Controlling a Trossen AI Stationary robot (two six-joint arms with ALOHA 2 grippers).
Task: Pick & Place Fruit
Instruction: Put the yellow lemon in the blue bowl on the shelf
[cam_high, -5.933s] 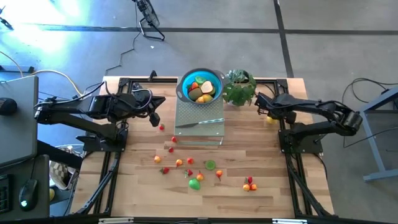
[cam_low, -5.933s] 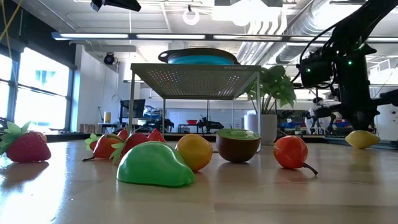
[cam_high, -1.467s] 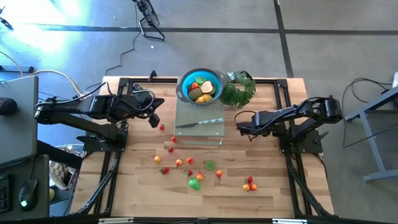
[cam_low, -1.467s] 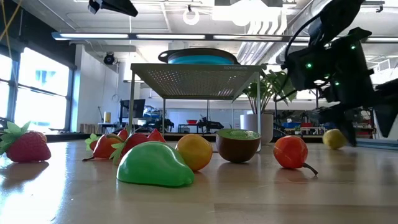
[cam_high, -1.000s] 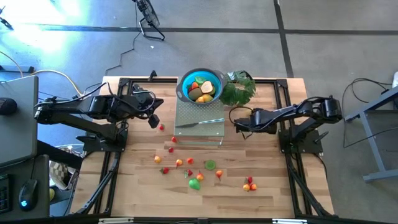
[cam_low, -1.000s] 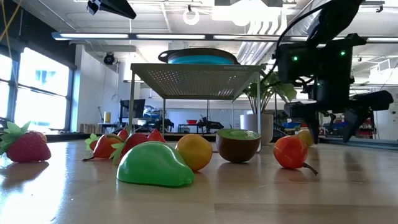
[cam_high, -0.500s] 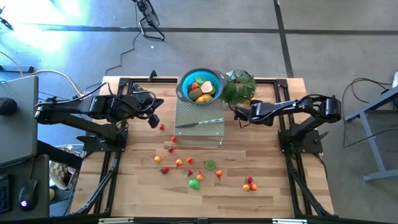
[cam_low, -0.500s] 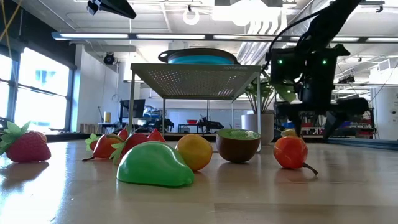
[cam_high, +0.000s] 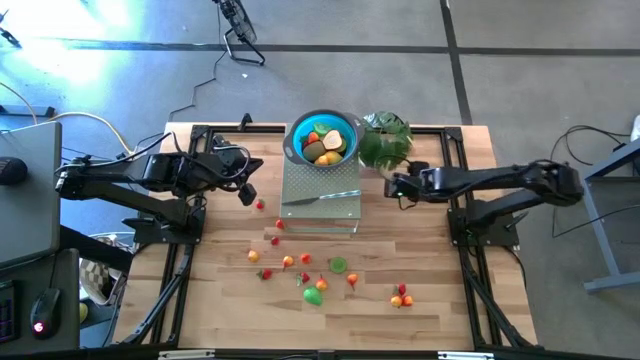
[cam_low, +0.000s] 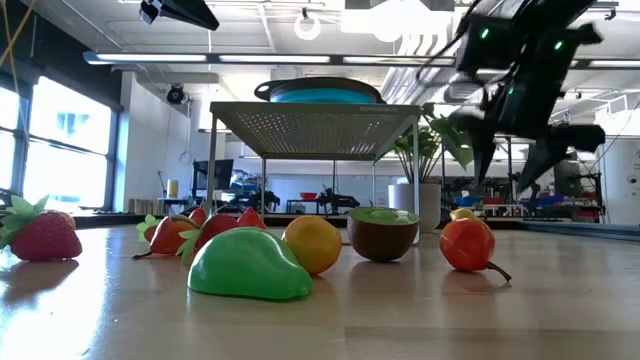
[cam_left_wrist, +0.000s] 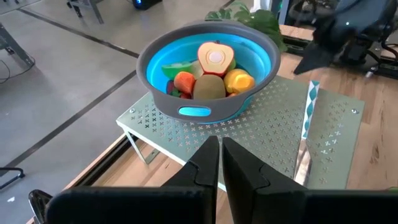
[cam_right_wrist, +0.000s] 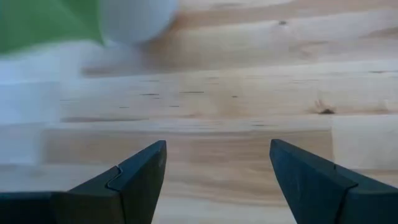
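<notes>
Several small toy fruits (cam_high: 305, 262) lie scattered on the near half of the wooden table; close up in the low view are a green one (cam_low: 248, 265), an orange one (cam_low: 312, 244) and a halved kiwi (cam_low: 383, 232). The blue bowl (cam_high: 322, 137) holds more fruit and stands on a perforated metal stand (cam_high: 345, 212). My right gripper (cam_high: 393, 187) hangs open and empty above the table, just right of the stand, below the plant. A small yellow fruit (cam_low: 463, 213) rests on the table near the plant. My left gripper (cam_high: 248, 192) waits shut left of the stand.
A leafy plant (cam_high: 385, 140) in a white pot stands at the back, right of the bowl. A slim silver knife (cam_high: 320, 197) lies on the stand's top. Bare wood lies on the table's right side (cam_high: 440, 250), and black arm frames run along both side edges.
My right gripper has gone toward the table's far edge, close to the plant, and then risen, now open. The small yellow fruit that showed below it has shifted farther back and now stays on the table while the gripper stands higher.
</notes>
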